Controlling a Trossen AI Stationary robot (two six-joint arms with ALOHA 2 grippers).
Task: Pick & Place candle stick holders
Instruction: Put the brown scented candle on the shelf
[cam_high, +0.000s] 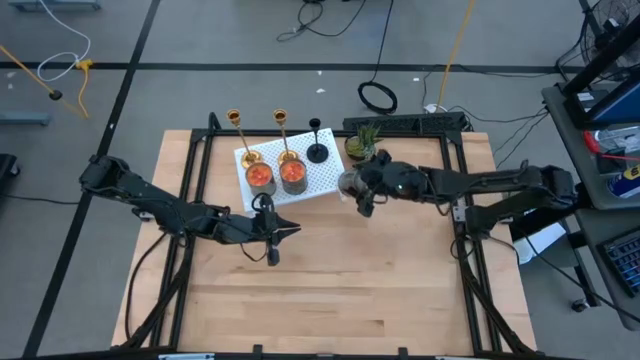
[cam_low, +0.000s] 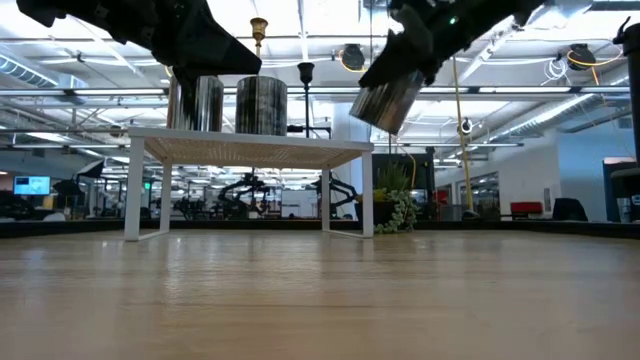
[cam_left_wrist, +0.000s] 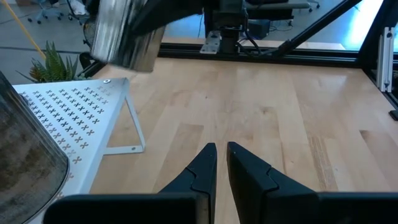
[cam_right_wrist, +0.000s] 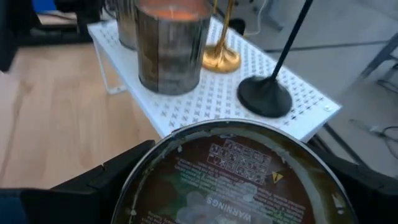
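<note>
Left gripper (cam_high: 272, 243) idles at six o'clock of the white rack (cam_high: 318, 178), fingers together. Gold holders (cam_high: 240, 135) and black holder (cam_high: 316, 140) stand on it: thin, top-heavy, slick — grip stems low. Right gripper (cam_high: 357, 188) clamps a metal tin (cam_low: 387, 101) at three o'clock.

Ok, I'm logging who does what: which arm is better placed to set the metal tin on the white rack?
Right. The right gripper holds the tin raised beside the rack, at its right edge; the left gripper hangs shut and empty in front of it.
</note>
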